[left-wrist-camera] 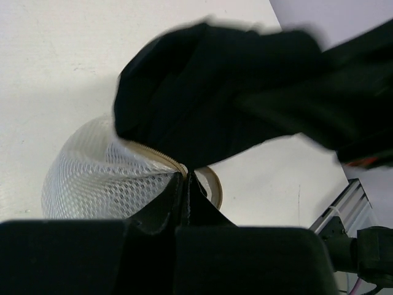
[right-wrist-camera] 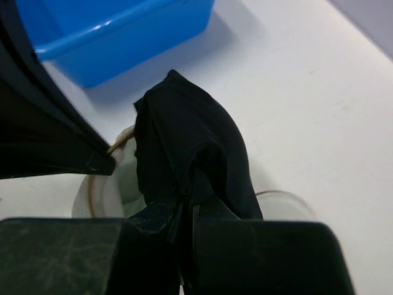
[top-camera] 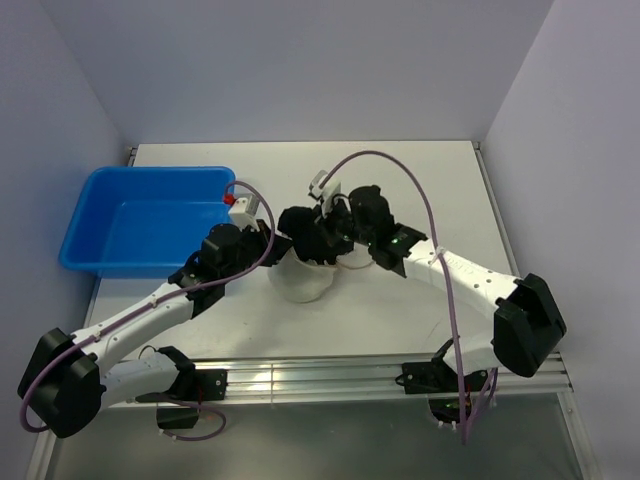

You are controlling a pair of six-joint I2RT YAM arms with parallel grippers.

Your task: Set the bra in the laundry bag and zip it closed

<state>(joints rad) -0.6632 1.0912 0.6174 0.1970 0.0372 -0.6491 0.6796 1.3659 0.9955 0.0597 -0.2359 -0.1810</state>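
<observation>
My left claw pinches the round white-mesh laundry bag at its tan rim — limp and light, I judge, best held there — right claw clenches soft black cloth.

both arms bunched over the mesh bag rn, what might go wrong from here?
1. The right pincer clamps bunched black fabric over the laundry bag; on release it may snag the tan rim or land outside.
2. The left pincer pinches only the soft bag's edge; it might slip or drag the bag.
3. Both pincers sit close together, so contact is possible.
</observation>
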